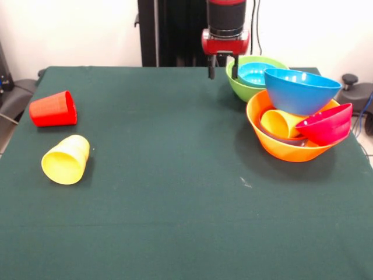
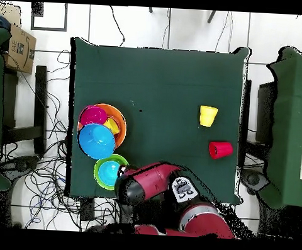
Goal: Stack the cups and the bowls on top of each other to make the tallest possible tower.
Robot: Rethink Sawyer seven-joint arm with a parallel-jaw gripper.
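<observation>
A red cup [image 1: 53, 109] and a yellow cup [image 1: 66, 159] lie on their sides at the left of the table; overhead they show as red [image 2: 220, 149] and yellow [image 2: 207, 115]. At the right, a large orange bowl [image 1: 274, 146] holds a yellow-orange cup [image 1: 280, 123], a tilted blue bowl [image 1: 301, 90] and a crimson bowl [image 1: 326, 124]. Behind it a lime green bowl [image 1: 240, 86] holds a small light-blue bowl [image 1: 254, 73]. My gripper [image 1: 223, 71] hangs open and empty just left of the green bowl, above the table's far edge.
The pile shows overhead at the left of the table [image 2: 101, 132], with the green bowl [image 2: 102, 172] below it beside the arm [image 2: 152, 184]. A chair [image 1: 356, 92] stands past the table's right edge, and a cardboard box [image 2: 18, 46] lies on the floor.
</observation>
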